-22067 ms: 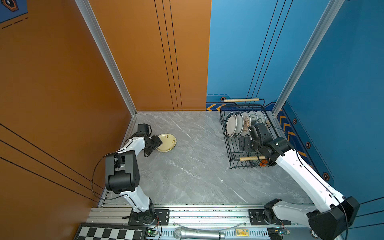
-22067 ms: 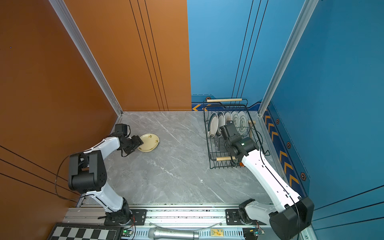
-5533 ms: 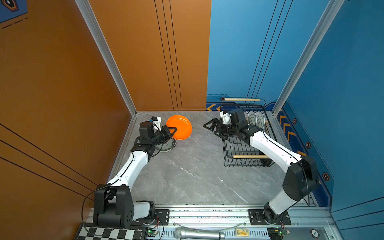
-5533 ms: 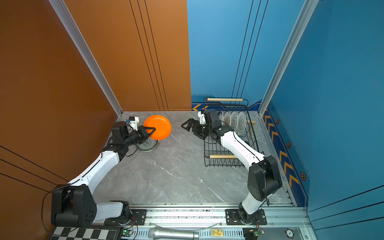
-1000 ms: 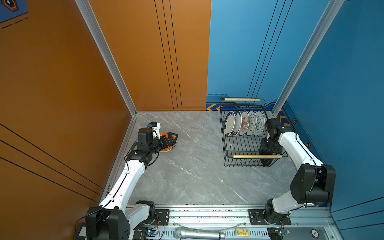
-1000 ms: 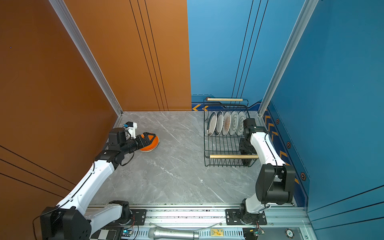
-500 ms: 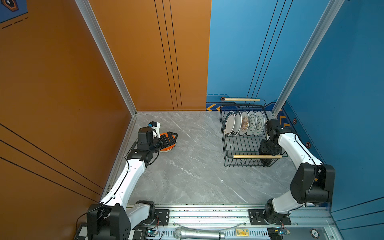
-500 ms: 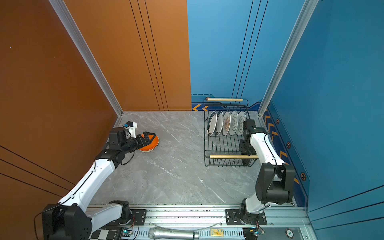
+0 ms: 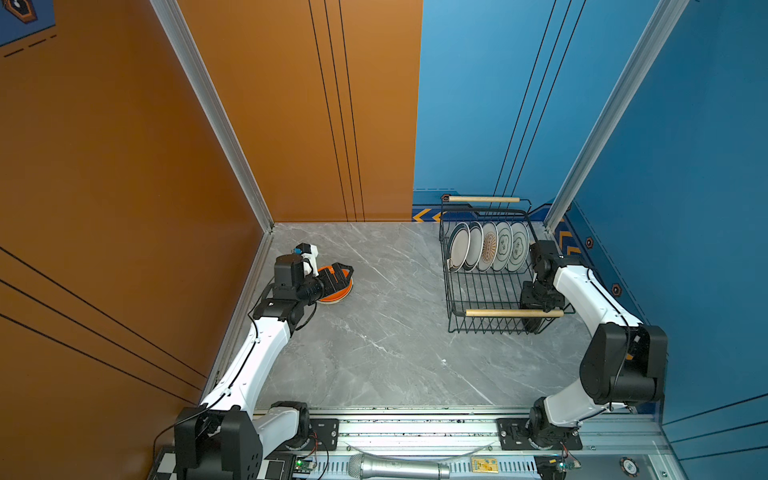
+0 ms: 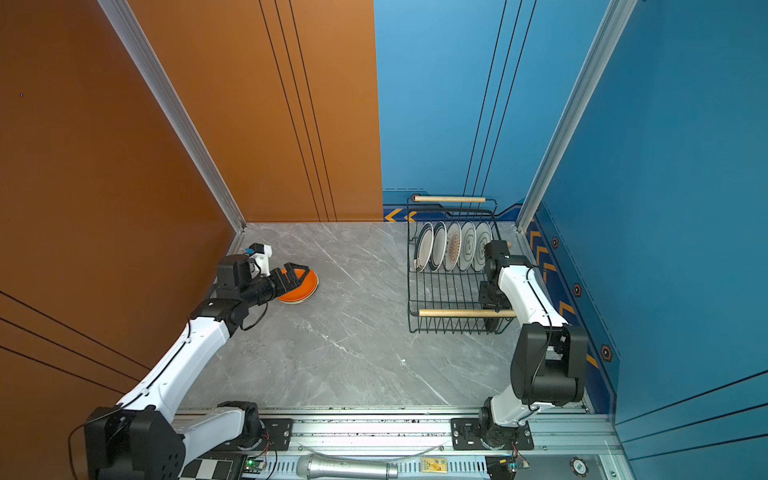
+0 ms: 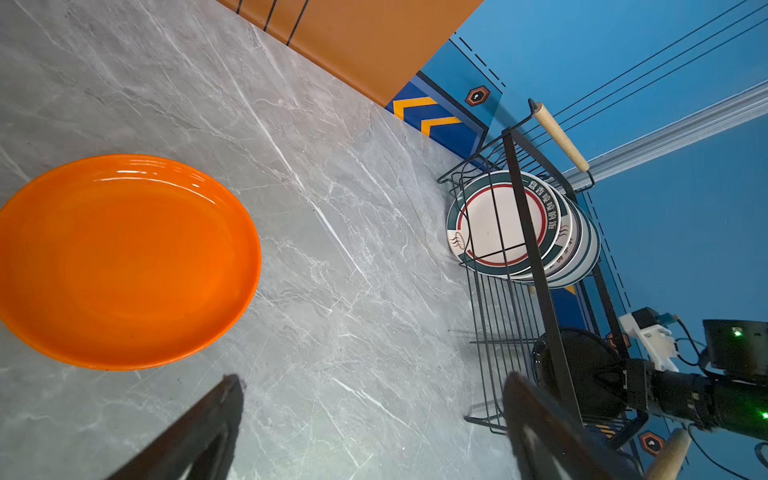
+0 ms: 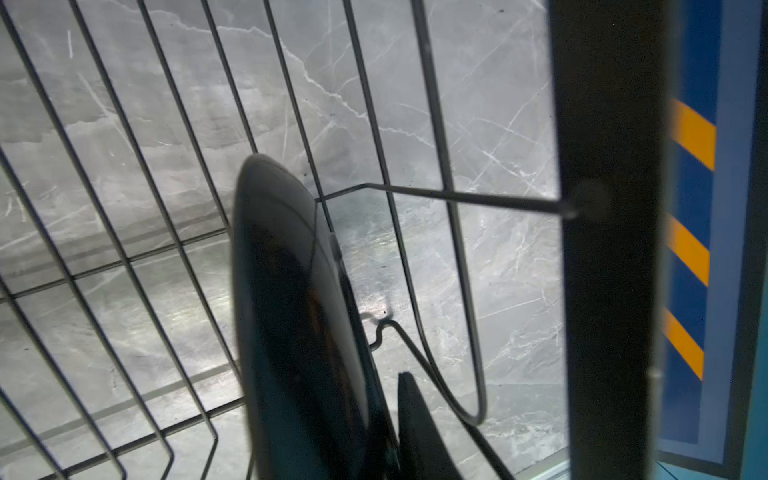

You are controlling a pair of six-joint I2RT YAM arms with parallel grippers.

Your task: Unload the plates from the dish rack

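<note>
1. Top views: the dish rack [image 9: 490, 328] sits right of centre on the grey tabletop [image 9: 374, 353]. Five white printed plates [image 9: 486, 247] stand upright in a row at its far end. The right fingers [image 9: 540, 299] are down inside the rack's near right corner, by the wooden handle [image 9: 513, 313]. What they're on is hidden here. The orange plate [image 10: 305, 286] lies flat at left-centre with a pale rim showing under it, and the left fingers [image 10: 297, 276] are high above the table.
2. Left wrist view: left fingers [image 11: 199, 432] are spread wide and empty. The orange plate [image 11: 124, 262] is at frame left, apart from them. At lower right a black plate [image 11: 582, 370] stands on edge in the rack, right fingers at its rim.
3. Right wrist view: the black plate [image 12: 291, 311] is edge-on at centre frame, upright between the rack wires [image 12: 457, 195]. One finger [image 12: 419, 428] is just beside one face and the other is hidden behind the plate. They straddle the rim with a small gap. Can't tell if the pinch is made.
4. Handling, my read: the plate is rigid, glossy, so likely slippery, and probably chips if dropped. Take it on the top rim, pinched square across the thin edge. Lift straight up clear of the wires before swinging out. A shallow bite risks it pivoting.
</note>
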